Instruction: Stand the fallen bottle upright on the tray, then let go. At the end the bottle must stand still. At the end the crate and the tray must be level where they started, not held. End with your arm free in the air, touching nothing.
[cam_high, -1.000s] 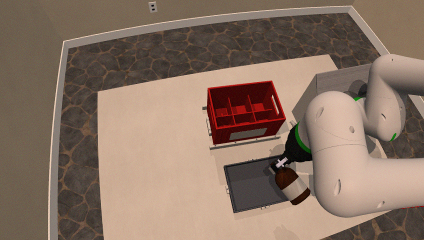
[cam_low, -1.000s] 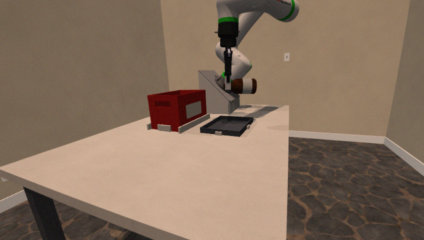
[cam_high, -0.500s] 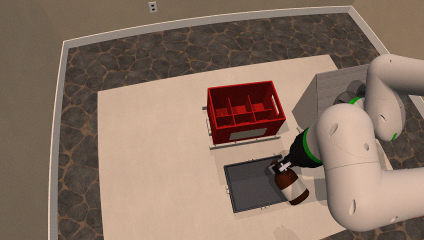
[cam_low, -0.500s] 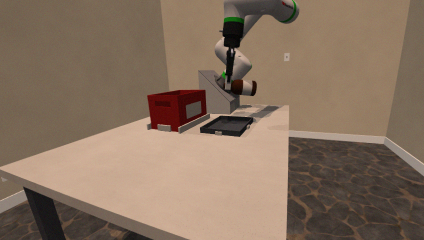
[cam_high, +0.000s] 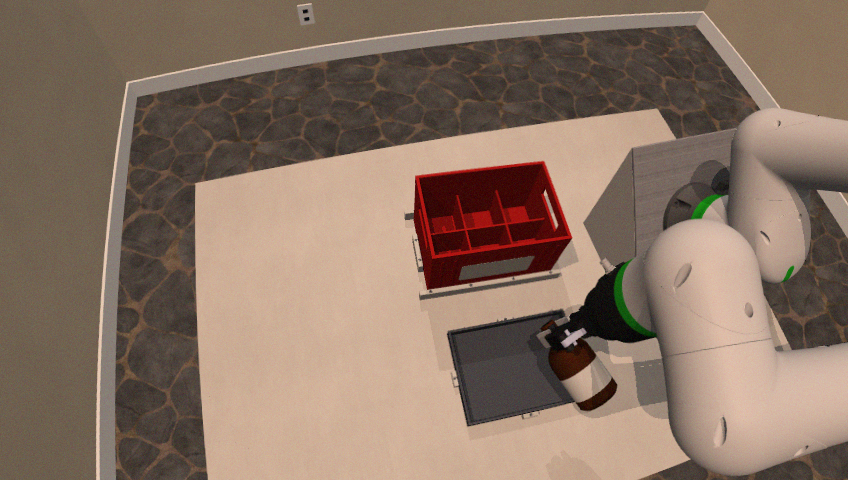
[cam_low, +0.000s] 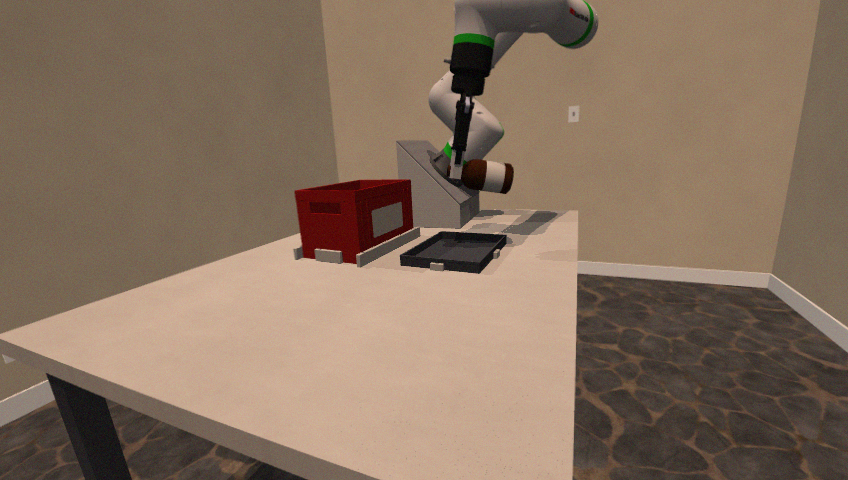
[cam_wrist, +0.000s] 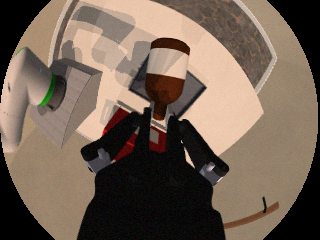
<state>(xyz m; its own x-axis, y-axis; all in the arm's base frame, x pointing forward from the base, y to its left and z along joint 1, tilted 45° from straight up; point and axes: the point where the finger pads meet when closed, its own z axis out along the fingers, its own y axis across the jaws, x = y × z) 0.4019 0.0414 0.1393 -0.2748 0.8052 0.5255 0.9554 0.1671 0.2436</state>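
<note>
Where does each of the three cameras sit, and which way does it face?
Top: high overhead, tilted down at the table, red crate and tray; the white arm fills the right side.
Exterior: off the table's far end, facing the arm's base; the whole arm hangs the bottle sideways above the tray.
Wrist: behind the gripper, looking along its fingers shut on the bottle's neck; an arm link shows at left.
All three share the bottle and tray.

A brown bottle (cam_high: 581, 371) carries a white label band. The crate (cam_high: 493, 261) is red with a grey side panel. The tray (cam_high: 505, 368) is dark grey. The table (cam_high: 309, 333) is pale beige; the floor (cam_high: 357, 89) shows dark cobblestone patterning.
</note>
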